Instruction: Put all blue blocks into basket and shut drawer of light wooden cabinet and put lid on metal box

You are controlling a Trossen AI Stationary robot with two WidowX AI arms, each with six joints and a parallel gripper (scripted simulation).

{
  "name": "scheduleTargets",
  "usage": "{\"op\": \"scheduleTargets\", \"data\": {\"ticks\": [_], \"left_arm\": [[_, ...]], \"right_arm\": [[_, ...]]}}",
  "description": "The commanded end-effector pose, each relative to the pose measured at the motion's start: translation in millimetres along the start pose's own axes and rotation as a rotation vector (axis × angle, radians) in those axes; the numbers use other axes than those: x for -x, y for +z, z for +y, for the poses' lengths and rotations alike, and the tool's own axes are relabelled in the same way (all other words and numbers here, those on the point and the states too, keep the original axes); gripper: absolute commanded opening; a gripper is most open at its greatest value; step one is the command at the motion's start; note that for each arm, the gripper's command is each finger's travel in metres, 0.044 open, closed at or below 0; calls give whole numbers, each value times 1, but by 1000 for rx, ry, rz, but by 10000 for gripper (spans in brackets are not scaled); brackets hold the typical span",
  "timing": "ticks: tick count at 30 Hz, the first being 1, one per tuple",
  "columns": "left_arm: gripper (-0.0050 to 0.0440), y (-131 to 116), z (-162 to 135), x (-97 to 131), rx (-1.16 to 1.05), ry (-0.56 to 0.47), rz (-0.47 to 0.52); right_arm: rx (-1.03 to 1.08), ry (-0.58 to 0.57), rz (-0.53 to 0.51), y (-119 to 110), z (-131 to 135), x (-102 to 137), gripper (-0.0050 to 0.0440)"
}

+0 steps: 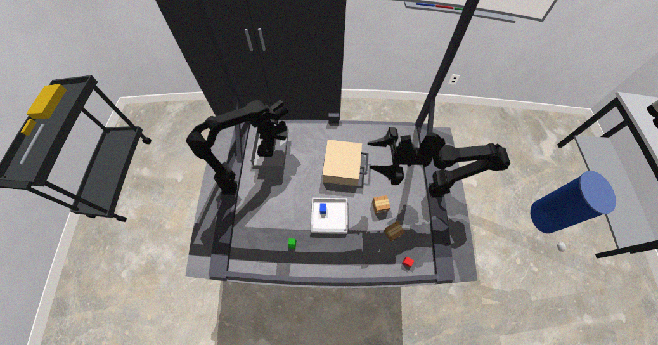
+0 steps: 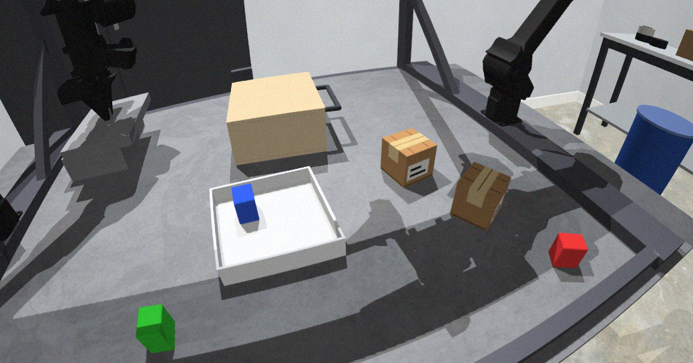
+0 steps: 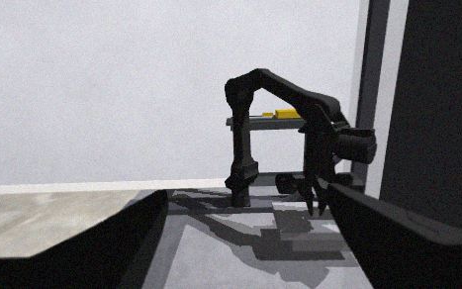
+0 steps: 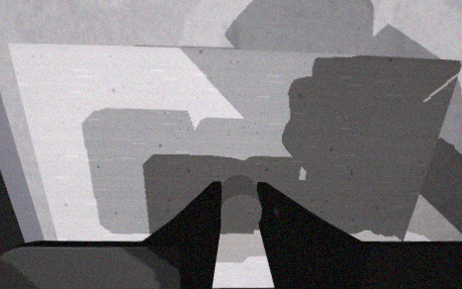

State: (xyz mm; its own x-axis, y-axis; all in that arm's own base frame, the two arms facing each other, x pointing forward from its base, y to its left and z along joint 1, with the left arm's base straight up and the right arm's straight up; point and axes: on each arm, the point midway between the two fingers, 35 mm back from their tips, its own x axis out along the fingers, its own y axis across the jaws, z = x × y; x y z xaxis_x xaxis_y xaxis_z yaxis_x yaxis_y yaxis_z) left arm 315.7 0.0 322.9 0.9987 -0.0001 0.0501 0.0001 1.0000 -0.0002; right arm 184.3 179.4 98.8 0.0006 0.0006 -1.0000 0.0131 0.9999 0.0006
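A blue block [image 1: 322,208] [image 2: 245,203] stands inside the white basket [image 1: 346,218] [image 2: 281,259]. My right gripper [image 2: 107,118] [image 3: 315,215] [image 4: 238,190] is shut on the knob of the metal box's lid [image 2: 135,103] [image 4: 123,89]. The lid is over the box's place at the back left of the top view; the box is mostly hidden, and I cannot tell whether the lid is fully down. My left gripper [image 1: 369,155] is open and empty, right of the light wooden cabinet [image 1: 342,161] [image 2: 276,99], near its handle [image 1: 366,163] [image 2: 332,97]. The drawer appears shut.
Two cardboard boxes, one upright [image 1: 381,203] [image 2: 408,157] and one tilted [image 1: 394,230] [image 2: 481,196], stand right of the basket. A red block [image 1: 407,262] [image 2: 567,250] lies at the front right, a green block [image 1: 291,243] [image 2: 155,328] at the front left. Frame posts flank the table.
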Motion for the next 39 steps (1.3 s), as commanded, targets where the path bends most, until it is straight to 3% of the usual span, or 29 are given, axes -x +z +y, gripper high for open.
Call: {"op": "scheduleTargets", "data": {"ticks": [1, 11, 19, 20, 23, 32, 35, 36, 39], "left_arm": [[400, 10, 0, 3, -2, 1, -28], [400, 10, 0, 3, -2, 1, -28], [400, 10, 0, 3, -2, 1, -28], [400, 10, 0, 3, -2, 1, -28], [400, 10, 0, 3, -2, 1, -28], [400, 10, 0, 3, -2, 1, -28], [400, 10, 0, 3, -2, 1, -28], [400, 10, 0, 3, -2, 1, -28], [400, 10, 0, 3, -2, 1, -28]], "right_arm": [[-3, 26, -31, -3, 16, 11, -50], [-7, 28, -28, -32, 41, 11, -50], [-7, 54, -37, -29, 39, 17, -50], [-5, 18, -12, -33, 35, 1, -50], [-3, 18, -11, -34, 35, -5, -50], [-2, 18, -11, -34, 36, -16, -50], [-2, 38, -25, -32, 38, -7, -50], [-5, 18, -10, -33, 35, -19, -50], [-3, 20, -13, -33, 33, -19, -50]]}}
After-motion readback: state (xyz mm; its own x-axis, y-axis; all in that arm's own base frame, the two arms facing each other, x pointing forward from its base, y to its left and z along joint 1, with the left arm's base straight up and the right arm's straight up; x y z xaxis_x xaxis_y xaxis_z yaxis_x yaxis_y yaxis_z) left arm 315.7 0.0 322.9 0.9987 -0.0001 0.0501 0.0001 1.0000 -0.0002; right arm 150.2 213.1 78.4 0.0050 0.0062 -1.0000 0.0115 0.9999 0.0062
